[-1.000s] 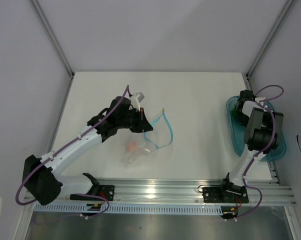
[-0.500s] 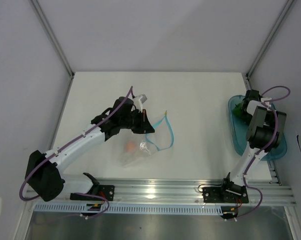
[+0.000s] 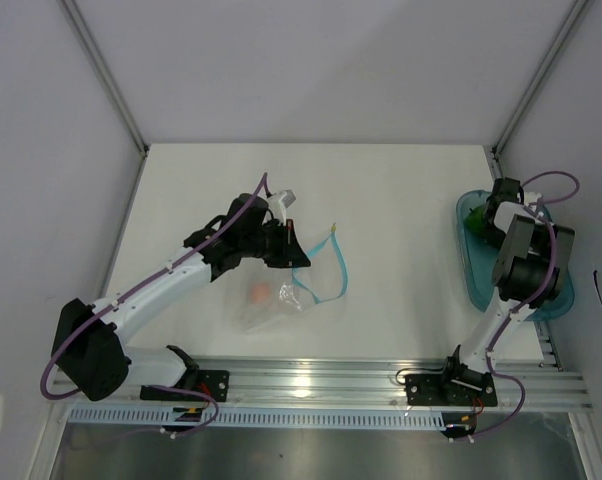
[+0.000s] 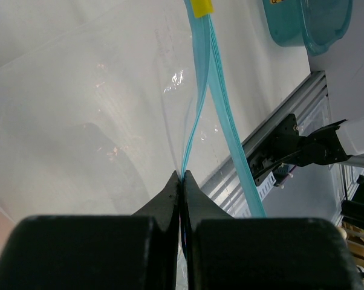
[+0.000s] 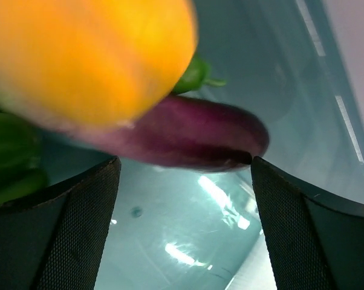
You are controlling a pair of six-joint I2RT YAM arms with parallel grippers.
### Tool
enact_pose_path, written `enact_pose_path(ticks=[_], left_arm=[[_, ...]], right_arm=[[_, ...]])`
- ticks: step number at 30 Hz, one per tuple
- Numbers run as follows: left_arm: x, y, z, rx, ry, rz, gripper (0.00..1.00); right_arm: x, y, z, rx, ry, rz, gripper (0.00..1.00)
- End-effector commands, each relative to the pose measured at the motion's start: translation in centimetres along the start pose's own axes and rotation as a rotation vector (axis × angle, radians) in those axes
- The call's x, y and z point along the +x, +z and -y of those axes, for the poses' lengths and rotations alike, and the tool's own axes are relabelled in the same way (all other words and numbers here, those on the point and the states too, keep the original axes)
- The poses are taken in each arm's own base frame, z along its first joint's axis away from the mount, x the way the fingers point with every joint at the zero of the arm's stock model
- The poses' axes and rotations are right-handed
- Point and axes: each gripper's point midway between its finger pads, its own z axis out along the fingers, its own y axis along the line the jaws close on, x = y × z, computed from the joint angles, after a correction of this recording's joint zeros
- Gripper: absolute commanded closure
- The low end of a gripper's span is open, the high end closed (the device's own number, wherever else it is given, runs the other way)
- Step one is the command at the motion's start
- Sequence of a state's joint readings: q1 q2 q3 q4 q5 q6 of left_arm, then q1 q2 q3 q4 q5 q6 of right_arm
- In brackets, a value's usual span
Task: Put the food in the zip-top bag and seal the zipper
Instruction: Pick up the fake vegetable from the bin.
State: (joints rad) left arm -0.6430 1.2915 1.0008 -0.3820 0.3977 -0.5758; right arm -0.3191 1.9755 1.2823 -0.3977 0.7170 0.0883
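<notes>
The zipper (image 4: 221,127) of the zip-top bag (image 4: 97,121) is pinched by the left gripper (image 4: 182,178); the right gripper (image 5: 183,163) is spread wide, the eggplant (image 5: 188,136) seen between its fingers.

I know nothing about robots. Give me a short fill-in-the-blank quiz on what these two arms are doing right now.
1. The left fingers are pinched shut on the zip-top bag's blue ___.
2. The right fingers stand open over the purple ___.
3. That vegetable lies next to a yellow pepper inside the teal ___.
Missing words: zipper; eggplant; tray.
</notes>
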Motion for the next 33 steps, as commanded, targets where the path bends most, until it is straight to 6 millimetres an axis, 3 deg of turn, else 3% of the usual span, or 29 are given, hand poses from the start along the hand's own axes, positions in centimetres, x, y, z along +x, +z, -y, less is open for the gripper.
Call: enact_pose_path(ticks=[1, 5, 16, 21, 24, 25, 29, 33], left_arm=[[-0.7, -0.2, 1.3, 0.046, 0.021, 0.023, 1.00], [-0.7, -0.4, 1.4, 0.050, 0.018, 0.027, 1.00], [-0.7, -0.8, 1.7, 0.049, 0.011, 0.022, 0.99], [-0.9, -0.6, 1.7, 0.036, 0.008, 0.021, 1.00], [-0.8, -0.4, 1.7, 0.031, 0.003, 0.015, 0.99], [-0.8, -0.3, 1.8, 0.034, 0.003, 0.012, 0.99], [-0.8, -0.2, 2.2, 0.027, 0.003, 0.004, 0.99], [-0.9, -0.3, 2.0, 0.009, 0.003, 0.003, 0.99]], right_arm=[[1.7, -1.3, -3.5, -0.148, -0.046, -0.021, 0.10], [1.9, -2.9, -3.3, -0.108, -0.070, 0.004, 0.07], [-0.6, -8.8, -3.0, -0.183, 0.007, 0.084, 0.04], [-3.2, -11.4, -3.2, -0.221, 0.097, 0.136, 0.04], [-4.5, -12.9, -4.8, -0.339, 0.163, 0.154, 0.05], [-4.8, -13.5, -6.3, -0.428, 0.176, 0.145, 0.05], [-5.5, -14.1, -9.2, -0.557, 0.177, 0.119, 0.07], [-5.2, -12.5, -11.6, -0.620, 0.153, 0.073, 0.07]])
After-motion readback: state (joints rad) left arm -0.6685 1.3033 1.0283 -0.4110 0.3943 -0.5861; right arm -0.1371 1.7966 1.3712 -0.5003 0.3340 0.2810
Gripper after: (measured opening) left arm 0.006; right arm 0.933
